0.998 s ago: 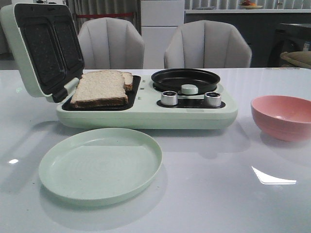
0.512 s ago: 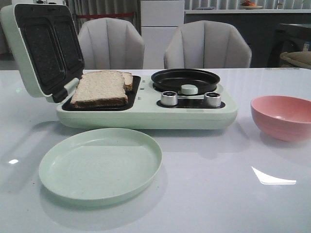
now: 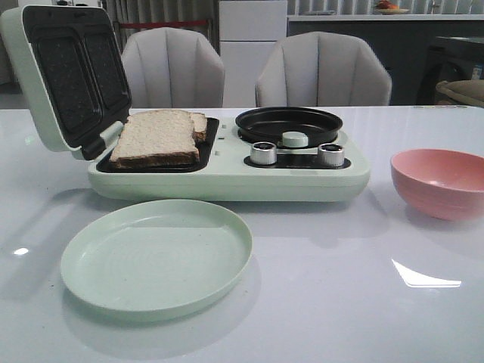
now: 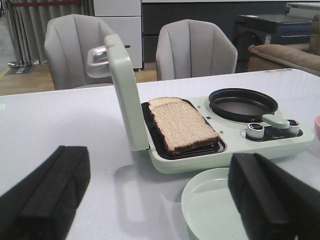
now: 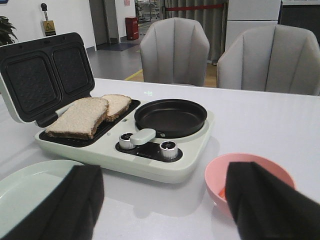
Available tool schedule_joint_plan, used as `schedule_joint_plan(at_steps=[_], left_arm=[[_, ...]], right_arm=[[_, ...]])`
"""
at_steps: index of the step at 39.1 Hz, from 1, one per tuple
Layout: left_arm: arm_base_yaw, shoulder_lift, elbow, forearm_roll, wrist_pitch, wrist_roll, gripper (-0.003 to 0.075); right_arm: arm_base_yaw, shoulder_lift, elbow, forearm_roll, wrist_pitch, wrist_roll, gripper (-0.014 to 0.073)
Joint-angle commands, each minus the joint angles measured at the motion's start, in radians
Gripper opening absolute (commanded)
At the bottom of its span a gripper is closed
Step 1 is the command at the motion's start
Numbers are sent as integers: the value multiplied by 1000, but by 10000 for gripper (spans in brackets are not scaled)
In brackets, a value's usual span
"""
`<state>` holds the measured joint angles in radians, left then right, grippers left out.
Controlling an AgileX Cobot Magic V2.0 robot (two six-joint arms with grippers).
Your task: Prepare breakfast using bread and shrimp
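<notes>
Landmark: the pale green breakfast maker (image 3: 227, 178) on the white worktop (image 3: 340, 302).

Lid (image 3: 64, 79) stands open at the maker's left end, two dark waffled plates facing out. Bread (image 3: 155, 138) lies in the maker's left tray: two square slices, pale beige faces, dark brown crusts, the nearer one overlapping the farther so only a corner of the rear slice shows in the front view. Black round pan (image 3: 289, 122) sits in the maker's right half, with two metal knobs (image 3: 263, 153) below it.

Green plate (image 3: 156, 255) lies on the worktop just in front of the maker. Pink bowl (image 3: 440, 181) stands apart from the maker's right end.

Shrimp (image 5: 221, 192): only a small orange sliver shows inside the bowl in my right wrist view, the rest blocked by a finger; shape cannot be made out. From the front the bowl wall hides its contents.

My left pincer (image 4: 155, 195) is spread wide, fingers (image 4: 47, 192) blurred and cut off at the edge, holding nothing. My right pincer (image 5: 160, 205) likewise spread, empty.
</notes>
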<state>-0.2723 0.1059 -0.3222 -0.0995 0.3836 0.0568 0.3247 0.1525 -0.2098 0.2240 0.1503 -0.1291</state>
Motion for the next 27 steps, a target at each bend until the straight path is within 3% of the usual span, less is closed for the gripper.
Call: schedule_joint_plan(at_steps=[1,7,19,27], left_arm=[[-6,11,-26,-33,-75,-3,618],[-6,40,-52,-35,-71,-1,610],[-6,235,-244,-42,-75,-1,430],[-6,449,-361,-156,-79,-1,405]], right_arm=[[-3,9,-27,0,-87,-2,600],[-3,9,-27,0,-87,-2,600],[-3,9,-27,5,-85,-2,600],[-3,9,-27,5,-85,-2,600]])
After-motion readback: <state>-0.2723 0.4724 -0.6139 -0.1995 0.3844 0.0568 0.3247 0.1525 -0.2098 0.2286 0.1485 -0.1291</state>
